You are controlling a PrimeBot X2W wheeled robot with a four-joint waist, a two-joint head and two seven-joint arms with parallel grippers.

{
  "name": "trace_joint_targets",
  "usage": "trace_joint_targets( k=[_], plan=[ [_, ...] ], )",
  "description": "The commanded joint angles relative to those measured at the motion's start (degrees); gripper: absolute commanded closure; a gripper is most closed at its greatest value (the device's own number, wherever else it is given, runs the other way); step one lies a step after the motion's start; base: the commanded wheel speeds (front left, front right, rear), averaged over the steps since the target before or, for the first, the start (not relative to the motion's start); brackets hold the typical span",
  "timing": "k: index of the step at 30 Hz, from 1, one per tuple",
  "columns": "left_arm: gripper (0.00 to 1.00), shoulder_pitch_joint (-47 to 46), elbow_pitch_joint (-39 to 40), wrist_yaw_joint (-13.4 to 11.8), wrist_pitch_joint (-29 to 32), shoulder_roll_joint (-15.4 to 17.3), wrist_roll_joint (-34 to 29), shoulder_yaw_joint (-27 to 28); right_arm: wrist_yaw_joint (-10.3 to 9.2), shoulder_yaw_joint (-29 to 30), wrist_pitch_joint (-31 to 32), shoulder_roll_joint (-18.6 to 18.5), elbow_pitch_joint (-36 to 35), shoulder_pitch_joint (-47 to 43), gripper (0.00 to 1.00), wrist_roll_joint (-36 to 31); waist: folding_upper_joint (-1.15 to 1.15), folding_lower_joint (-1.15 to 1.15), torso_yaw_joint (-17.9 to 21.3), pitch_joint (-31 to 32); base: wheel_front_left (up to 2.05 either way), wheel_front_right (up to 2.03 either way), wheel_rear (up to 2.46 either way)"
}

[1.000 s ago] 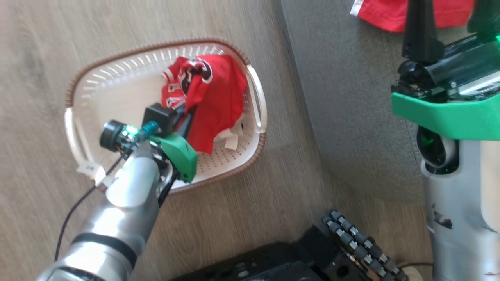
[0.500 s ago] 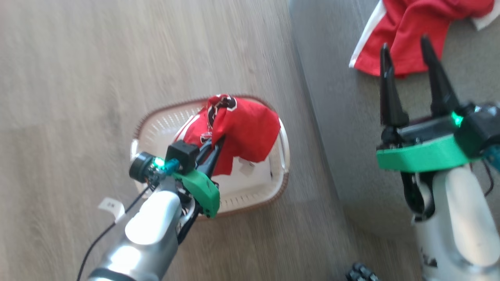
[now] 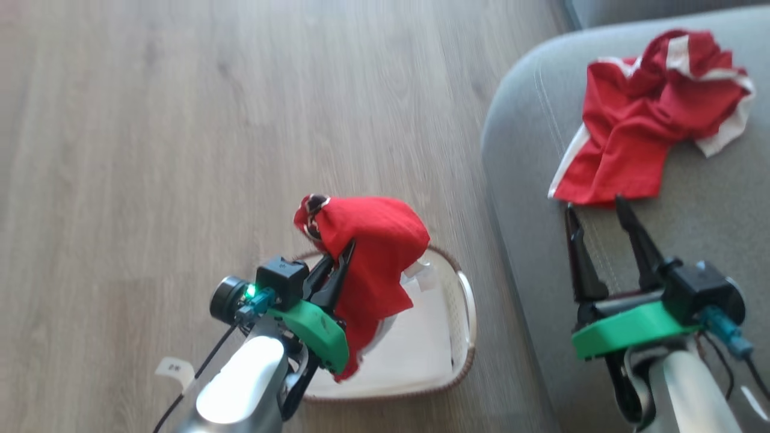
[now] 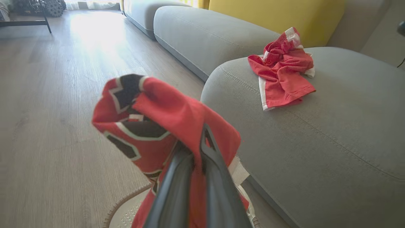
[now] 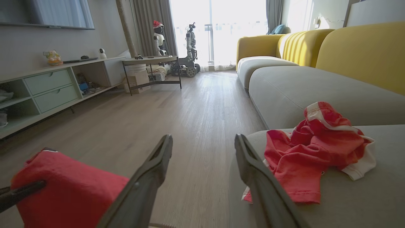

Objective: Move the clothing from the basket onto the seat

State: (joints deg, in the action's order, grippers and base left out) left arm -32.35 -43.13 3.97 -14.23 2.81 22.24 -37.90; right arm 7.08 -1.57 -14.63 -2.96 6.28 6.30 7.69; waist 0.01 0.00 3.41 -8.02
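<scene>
Red jersey (image 3: 373, 252), low in the basket (image 3: 466, 313) a second ago, now hangs above it pinched in the left gripper (image 3: 340, 258), so only the carry right to the seat (image 3: 529, 180), beside the other garment (image 3: 643, 138) and the spread, empty right gripper (image 3: 595, 207), seems left.

lettered jersey (image 3: 373, 240): bunched, hanging from left claw (image 3: 340, 252) above basket (image 3: 464, 307) | striped garment (image 3: 637, 126): crumpled near seat (image 3: 535, 156) corner | basket: floor (image 3: 180, 120), beside seat

Head downward; both wrists low, toward seat (image 4: 316, 142).
</scene>
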Motion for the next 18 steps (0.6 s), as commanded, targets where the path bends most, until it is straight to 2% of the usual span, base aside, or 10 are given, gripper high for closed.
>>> trace_joint_targets(
  k=[1, 9, 18],
  plan=[
    [1.00, 0.0, 2.7, -0.5, -0.8, 1.3, 0.5, 2.0, 0.41, -1.1, -0.4, 0.1, -1.2, -0.4, 0.00, -0.4, -0.01, 0.00, -2.2, 4.7, 0.00, 0.00, 0.00],
    [1.00, 1.7, 7.7, -2.1, 0.2, 2.5, 1.9, 3.1, 0.41, -0.8, -0.4, 0.1, 0.2, -4.7, 0.00, -0.1, -0.01, 0.00, -3.9, 9.8, 0.00, 0.00, 0.00],
    [1.00, 0.8, 12.7, -3.7, 2.2, 3.8, 2.9, 4.3, 0.41, -1.4, -0.4, 0.1, 0.9, -5.9, 0.00, 0.4, -0.01, 0.00, -4.6, 11.2, 0.00, 0.00, 0.00]
  ],
)
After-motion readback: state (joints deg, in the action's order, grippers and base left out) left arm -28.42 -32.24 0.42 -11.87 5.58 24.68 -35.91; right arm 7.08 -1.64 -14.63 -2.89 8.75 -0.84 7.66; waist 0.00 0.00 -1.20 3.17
